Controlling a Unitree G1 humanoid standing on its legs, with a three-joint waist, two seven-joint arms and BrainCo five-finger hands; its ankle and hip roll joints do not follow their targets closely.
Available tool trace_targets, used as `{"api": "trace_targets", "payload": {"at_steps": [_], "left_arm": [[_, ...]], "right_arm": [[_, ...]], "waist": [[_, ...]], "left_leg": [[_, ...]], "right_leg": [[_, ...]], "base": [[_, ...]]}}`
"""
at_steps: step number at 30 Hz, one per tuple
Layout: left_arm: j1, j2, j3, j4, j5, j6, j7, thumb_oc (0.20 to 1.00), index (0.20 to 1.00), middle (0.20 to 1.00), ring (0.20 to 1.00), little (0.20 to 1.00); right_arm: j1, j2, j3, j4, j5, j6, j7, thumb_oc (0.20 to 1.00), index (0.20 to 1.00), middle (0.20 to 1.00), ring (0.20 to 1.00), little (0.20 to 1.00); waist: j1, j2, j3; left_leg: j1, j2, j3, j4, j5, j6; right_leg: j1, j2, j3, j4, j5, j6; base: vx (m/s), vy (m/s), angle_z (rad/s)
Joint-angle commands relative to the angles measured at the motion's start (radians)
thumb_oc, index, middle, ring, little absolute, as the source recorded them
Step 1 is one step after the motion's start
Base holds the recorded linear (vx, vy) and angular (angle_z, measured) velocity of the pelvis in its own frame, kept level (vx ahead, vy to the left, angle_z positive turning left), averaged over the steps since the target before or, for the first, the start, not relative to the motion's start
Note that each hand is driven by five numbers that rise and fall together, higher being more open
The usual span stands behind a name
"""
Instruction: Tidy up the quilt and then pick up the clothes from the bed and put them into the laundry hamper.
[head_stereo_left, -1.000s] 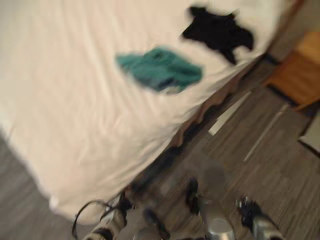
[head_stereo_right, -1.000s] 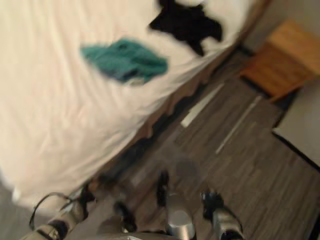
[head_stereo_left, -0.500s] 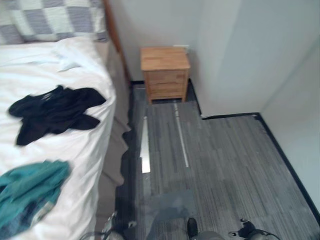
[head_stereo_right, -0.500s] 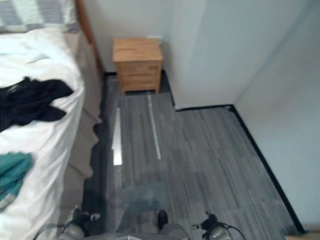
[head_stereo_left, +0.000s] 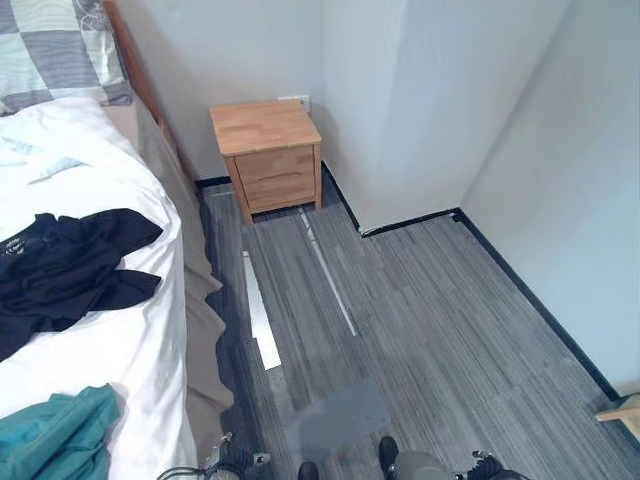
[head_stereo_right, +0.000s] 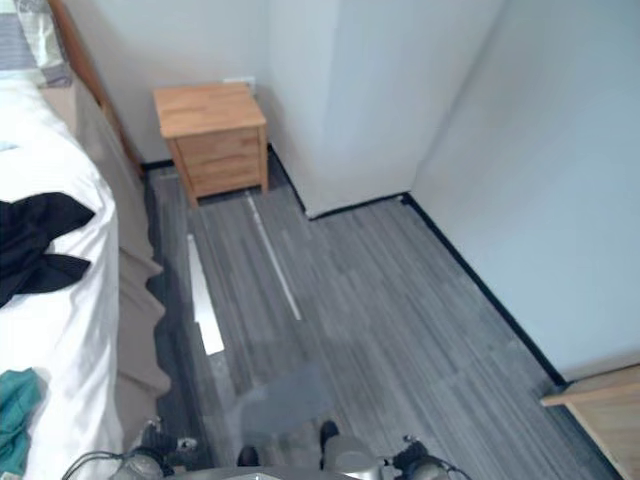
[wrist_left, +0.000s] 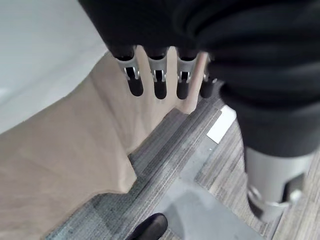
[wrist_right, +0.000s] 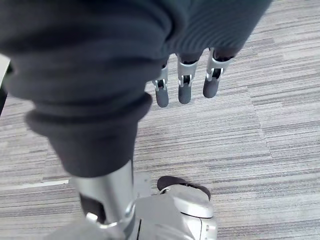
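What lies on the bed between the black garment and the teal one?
In the left eye view, only bare white quilt separates the black garment from the teal garment.

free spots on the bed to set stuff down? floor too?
Bare white quilt lies between the black garment and the teal garment, and above the black one toward the pillow. The grey floor is open between bed and walls; the nightstand fills the corner.

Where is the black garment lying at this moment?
In the left eye view the black garment lies at the left on the white quilt, between the checked pillow and the teal garment.
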Motion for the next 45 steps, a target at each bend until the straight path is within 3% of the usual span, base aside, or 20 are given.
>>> {"api": "trace_targets", "payload": {"at_steps": [1, 13, 16, 18, 19, 21, 24, 27, 28, 29, 30, 32, 34, 35, 36, 38, 40, 42, 44, 45], "left_arm": [[-0.06, 0.007, -0.01, 0.024, 0.029, -0.029, -0.027, 1.0, 1.0, 1.0, 1.0, 1.0], [-0.073, 0.001, -0.016, 0.01, 0.017, -0.03, -0.018, 1.0, 1.0, 1.0, 1.0, 1.0], [-0.067, 0.001, -0.01, 0.013, 0.013, -0.032, -0.014, 1.0, 1.0, 1.0, 1.0, 1.0], [-0.071, 0.002, -0.003, 0.003, 0.002, -0.031, 0.001, 1.0, 1.0, 1.0, 1.0, 1.0], [-0.076, -0.002, -0.005, -0.007, -0.002, -0.028, 0.013, 1.0, 1.0, 1.0, 1.0, 1.0], [-0.071, -0.008, -0.003, -0.016, -0.006, -0.026, 0.018, 1.0, 1.0, 1.0, 1.0, 1.0], [-0.054, -0.013, 0.0, -0.025, 0.004, -0.027, 0.014, 1.0, 1.0, 1.0, 1.0, 1.0], [-0.03, -0.01, 0.005, -0.02, 0.032, -0.022, 0.007, 1.0, 1.0, 1.0, 1.0, 1.0], [-0.014, -0.007, 0.018, -0.005, 0.033, -0.02, -0.001, 1.0, 1.0, 1.0, 1.0, 1.0], [-0.014, 0.001, 0.02, 0.01, 0.036, -0.01, -0.002, 1.0, 1.0, 1.0, 1.0, 1.0], [-0.014, 0.001, 0.02, 0.01, 0.036, -0.01, -0.002, 1.0, 1.0, 1.0, 1.0, 1.0], [-0.01, 0.013, 0.025, 0.025, 0.05, 0.0, -0.006, 1.0, 1.0, 1.0, 1.0, 1.0], [-0.018, 0.021, 0.02, 0.019, 0.054, 0.008, 0.004, 1.0, 1.0, 1.0, 1.0, 1.0], [-0.033, 0.03, 0.016, 0.012, 0.051, 0.008, 0.018, 1.0, 1.0, 1.0, 1.0, 1.0], [-0.033, 0.03, 0.016, 0.012, 0.051, 0.008, 0.018, 1.0, 1.0, 1.0, 1.0, 1.0], [-0.069, 0.04, 0.001, -0.016, 0.043, -0.009, 0.039, 1.0, 1.0, 1.0, 1.0, 1.0], [-0.105, 0.048, -0.008, -0.033, 0.049, -0.016, 0.054, 1.0, 1.0, 1.0, 1.0, 1.0], [-0.131, 0.057, -0.018, -0.032, 0.062, -0.015, 0.066, 1.0, 1.0, 1.0, 1.0, 1.0], [-0.128, 0.056, -0.017, -0.028, 0.059, -0.032, 0.067, 1.0, 1.0, 1.0, 1.0, 1.0], [-0.121, 0.05, -0.015, -0.038, 0.047, -0.033, 0.072, 1.0, 1.0, 1.0, 1.0, 1.0]], "right_arm": [[0.011, -0.063, -0.164, 0.091, 0.172, 0.014, -0.008, 1.0, 1.0, 1.0, 1.0, 1.0], [-0.03, -0.057, -0.126, 0.084, 0.166, 0.007, -0.022, 1.0, 1.0, 1.0, 1.0, 1.0], [-0.036, -0.066, -0.112, 0.076, 0.151, 0.002, -0.019, 1.0, 1.0, 1.0, 1.0, 1.0], [-0.044, -0.078, -0.09, 0.06, 0.132, -0.002, -0.018, 1.0, 1.0, 1.0, 1.0, 1.0], [-0.05, -0.088, -0.073, 0.058, 0.122, -0.001, -0.02, 1.0, 1.0, 1.0, 1.0, 1.0], [-0.06, -0.1, -0.062, 0.061, 0.109, 0.004, -0.02, 1.0, 1.0, 1.0, 1.0, 1.0], [-0.068, -0.106, -0.053, 0.067, 0.095, 0.006, -0.023, 1.0, 1.0, 1.0, 1.0, 1.0], [-0.091, -0.11, -0.04, 0.072, 0.072, 0.0, -0.026, 1.0, 1.0, 1.0, 1.0, 1.0], [-0.091, -0.104, -0.041, 0.08, 0.067, 0.0, -0.021, 1.0, 1.0, 1.0, 1.0, 1.0], [-0.09, -0.088, -0.045, 0.078, 0.068, -0.003, -0.023, 1.0, 1.0, 1.0, 1.0, 1.0], [-0.09, -0.088, -0.045, 0.078, 0.067, -0.003, -0.023, 1.0, 1.0, 1.0, 1.0, 1.0], [-0.097, -0.079, -0.06, 0.065, 0.071, -0.002, -0.021, 1.0, 1.0, 1.0, 1.0, 1.0], [-0.105, -0.077, -0.068, 0.045, 0.082, -0.004, -0.024, 1.0, 1.0, 1.0, 1.0, 1.0], [-0.115, -0.075, -0.075, 0.029, 0.086, -0.003, -0.028, 1.0, 1.0, 1.0, 1.0, 1.0], [-0.116, -0.075, -0.075, 0.029, 0.086, -0.003, -0.028, 1.0, 1.0, 1.0, 1.0, 1.0], [-0.11, -0.073, -0.068, 0.016, 0.087, -0.007, -0.039, 1.0, 1.0, 1.0, 1.0, 1.0], [-0.109, -0.077, -0.069, 0.021, 0.091, -0.004, -0.044, 1.0, 1.0, 1.0, 1.0, 1.0], [-0.097, -0.084, -0.058, 0.033, 0.077, 0.003, -0.047, 1.0, 1.0, 1.0, 1.0, 1.0], [-0.08, -0.078, -0.041, 0.06, 0.053, 0.007, -0.028, 1.0, 1.0, 1.0, 1.0, 1.0], [-0.081, -0.075, -0.032, 0.056, 0.043, 0.006, -0.026, 1.0, 1.0, 1.0, 1.0, 1.0]], "waist": [[0.072, 0.048, -0.001], [0.092, 0.033, 0.002], [0.101, 0.025, 0.017], [0.119, 0.014, 0.054], [0.134, -0.007, 0.079], [0.153, -0.014, 0.084], [0.177, -0.013, 0.068], [0.231, -0.006, 0.053], [0.241, -0.012, 0.037], [0.245, -0.036, 0.033], [0.245, -0.036, 0.033], [0.231, -0.049, 0.044], [0.197, -0.011, 0.062], [0.164, 0.026, 0.086], [0.164, 0.027, 0.085], [0.136, 0.039, 0.095], [0.113, 0.029, 0.092], [0.085, 0.007, 0.086], [0.098, -0.018, 0.069], [0.102, -0.021, 0.069]], "left_leg": [[-0.017, -0.006, 0.063, -0.004, -0.031, -0.075], [-0.004, 0.049, 0.073, 0.008, -0.022, -0.14], [-0.042, 0.06, 0.076, 0.134, -0.033, -0.157], [-0.145, 0.084, 0.067, 0.331, 0.039, -0.192], [-0.232, 0.095, 0.097, 0.452, 0.069, -0.17], [-0.321, 0.071, 0.145, 0.47, 0.037, -0.147], [-0.367, 0.036, 0.209, 0.39, 0.0, -0.117], [-0.384, 0.011, 0.288, 0.238, 0.052, -0.118], [-0.354, 0.006, 0.283, 0.186, 0.037, -0.106], [-0.32, -0.02, 0.276, 0.182, 0.019, -0.06], [-0.32, -0.021, 0.276, 0.181, 0.019, -0.06], [-0.268, -0.039, 0.291, 0.173, -0.019, -0.025], [-0.197, -0.013, 0.285, 0.138, -0.027, -0.009], [-0.119, 0.009, 0.255, 0.085, -0.025, -0.011], [-0.12, 0.01, 0.255, 0.084, -0.023, -0.012], [-0.048, 0.022, 0.178, 0.042, -0.035, -0.049], [-0.006, 0.033, 0.125, 0.017, -0.055, -0.091], [0.019, 0.065, 0.091, 0.021, -0.086, -0.119], [0.033, 0.092, 0.05, 0.078, -0.133, -0.126], [0.013, 0.105, 0.046, 0.139, -0.107, -0.137]], "right_leg": [[-0.038, -0.077, -0.211, 0.103, -0.087, 0.077], [0.046, -0.053, -0.29, 0.008, -0.14, 0.02], [0.075, -0.046, -0.297, -0.024, -0.145, 0.004], [0.1, -0.042, -0.311, -0.04, -0.154, -0.02], [0.127, -0.039, -0.323, -0.055, -0.166, -0.035], [0.154, -0.033, -0.327, -0.077, -0.186, -0.036], [0.178, -0.016, -0.315, -0.099, -0.209, -0.03], [0.222, 0.018, -0.301, -0.101, -0.245, -0.018], [0.233, 0.028, -0.298, -0.084, -0.263, -0.015], [0.22, 0.025, -0.297, 0.03, -0.242, 0.006], [0.219, 0.024, -0.296, 0.032, -0.244, 0.007], [0.12, -0.012, -0.296, 0.298, -0.097, 0.135], [-0.016, -0.031, -0.276, 0.54, 0.005, 0.158], [-0.11, -0.076, -0.281, 0.625, -0.018, 0.151], [-0.111, -0.073, -0.282, 0.622, -0.015, 0.15], [-0.144, -0.129, -0.262, 0.359, -0.088, 0.084], [-0.13, -0.145, -0.144, 0.063, -0.062, 0.088], [-0.159, -0.143, 0.014, -0.021, -0.009, 0.119], [-0.158, -0.138, 0.025, 0.007, -0.039, 0.107], [-0.148, -0.12, 0.005, 0.023, -0.043, 0.101]], "base": [[0.02, -0.017, 0.26], [0.09, -0.152, 0.22], [0.1, -0.222, 0.15], [0.1, -0.286, 0.23], [0.12, -0.292, 0.36], [0.29, -0.234, 0.29], [0.3, -0.079, 0.1], [0.44, -0.005, -0.03], [0.66, 0.001, -0.3], [0.49, 0.005, -0.43], [0.4, 0.035, -0.47], [0.33, 0.056, -0.4], [0.46, 0.083, -0.24], [0.44, 0.064, -0.1], [0.64, -0.079, 0.24], [0.64, -0.294, 0.62], [0.53, -0.377, 0.63], [0.49, -0.4, 1.47], [0.45, -0.431, 1.54], [0.39, -0.51, 1.08]]}}
